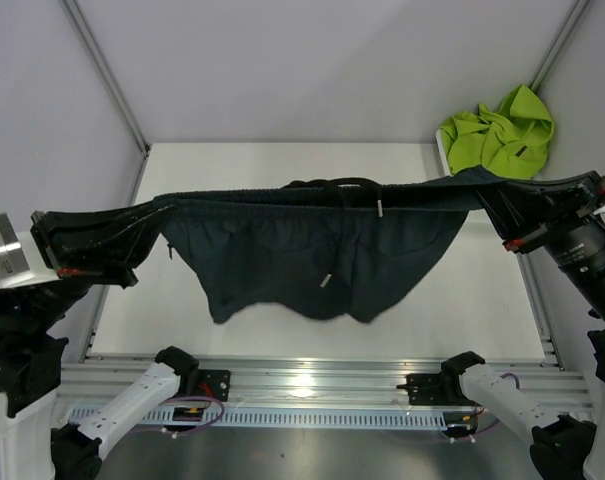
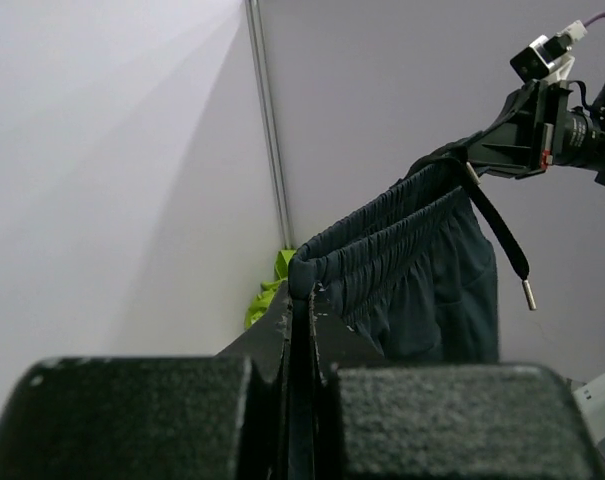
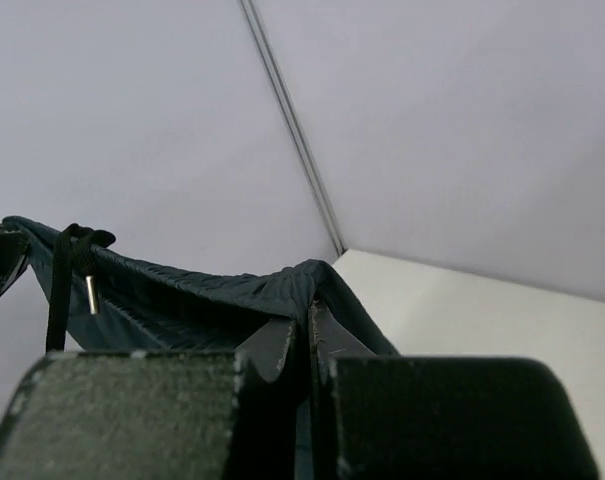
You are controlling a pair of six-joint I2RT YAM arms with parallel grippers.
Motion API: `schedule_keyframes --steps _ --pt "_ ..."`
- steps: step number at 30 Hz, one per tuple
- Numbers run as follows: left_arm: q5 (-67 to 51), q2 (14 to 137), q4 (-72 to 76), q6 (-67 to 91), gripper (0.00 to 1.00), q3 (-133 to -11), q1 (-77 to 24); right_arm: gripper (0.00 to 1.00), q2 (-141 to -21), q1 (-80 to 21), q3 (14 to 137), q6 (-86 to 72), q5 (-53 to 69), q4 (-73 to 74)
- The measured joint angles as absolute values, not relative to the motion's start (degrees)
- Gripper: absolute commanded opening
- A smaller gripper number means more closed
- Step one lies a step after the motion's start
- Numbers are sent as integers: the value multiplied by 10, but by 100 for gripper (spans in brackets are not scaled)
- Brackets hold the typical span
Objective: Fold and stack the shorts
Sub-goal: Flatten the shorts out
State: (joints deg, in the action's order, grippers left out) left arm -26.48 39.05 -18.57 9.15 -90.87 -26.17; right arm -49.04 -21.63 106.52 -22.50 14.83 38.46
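- As I look from the left side, the left end effector (image 1: 154,208) is pinched tight on one end of the waistband (image 1: 252,203) of the dark shorts (image 1: 302,255). Its wrist view shows the elastic edge caught between the closed fingers (image 2: 282,330).
- The dark shorts hang in the air between the two arms, above the worktop (image 1: 482,300). The waistband is pulled into a nearly straight line and both legs droop below it. My guess is they are stretched like this so the cloth falls flat and square before being laid down for folding.
- A drawstring (image 1: 354,186) loops over the middle of the waistband. One metal tip dangles near the band and the other lower, against the front.
- The right end effector (image 1: 485,197) is clamped shut on the opposite end of the waistband, mirroring the left.
- The lime green shorts (image 1: 497,135) sit crumpled at the far right corner, well apart from the dark pair and not yet folded, presumably waiting their turn.
- A small dark tag shows on the green cloth, too small to read. I see no other writing or brand anywhere.
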Motion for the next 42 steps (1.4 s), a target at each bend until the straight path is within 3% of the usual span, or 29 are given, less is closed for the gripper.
schedule_keyframes --steps 8,13,17,22,25,28,29,30,31,32,33,35,37,40,42 --pt "-252 450 -210 103 0 -927 -262 0 -594 -210 1128 -234 138 475" --pt "-263 516 -125 157 0 -835 -212 0 -690 -194 1096 -233 111 489" --pt "-300 615 -34 228 0 -753 -118 0 -803 -169 1058 -237 109 459" --pt "-285 812 39 258 0 -732 -82 0 -1001 -144 1056 -256 115 385" --pt "-269 950 73 272 0 -752 -69 0 -1140 -133 1120 -268 128 345" --pt "-258 1097 86 287 0 -827 -60 0 -1312 -127 1268 -278 137 320" --pt "-255 1141 85 291 0 -860 -57 3 -1366 -125 1330 -284 143 315" --pt "-251 1182 82 296 0 -896 -53 19 -1413 -122 1381 -291 147 296" --pt "-245 1217 79 301 3 -929 -50 42 -1451 -121 1416 -306 153 271" --pt "-242 1243 72 307 36 -957 -46 59 -1478 -119 1435 -321 160 243" --pt "-240 1269 66 311 55 -989 -41 79 -1495 -116 1439 -333 165 212" --pt "-236 1300 62 330 88 -1034 -29 91 -1516 -110 1439 -356 174 158" --pt "-227 1304 63 339 98 -1047 -17 94 -1530 -103 1439 -378 184 103" --pt "-207 1293 67 342 99 -1051 -4 94 -1522 -94 1410 -392 195 29" --pt "-191 1277 63 340 99 -1046 1 88 -1493 -88 1361 -390 196 4"
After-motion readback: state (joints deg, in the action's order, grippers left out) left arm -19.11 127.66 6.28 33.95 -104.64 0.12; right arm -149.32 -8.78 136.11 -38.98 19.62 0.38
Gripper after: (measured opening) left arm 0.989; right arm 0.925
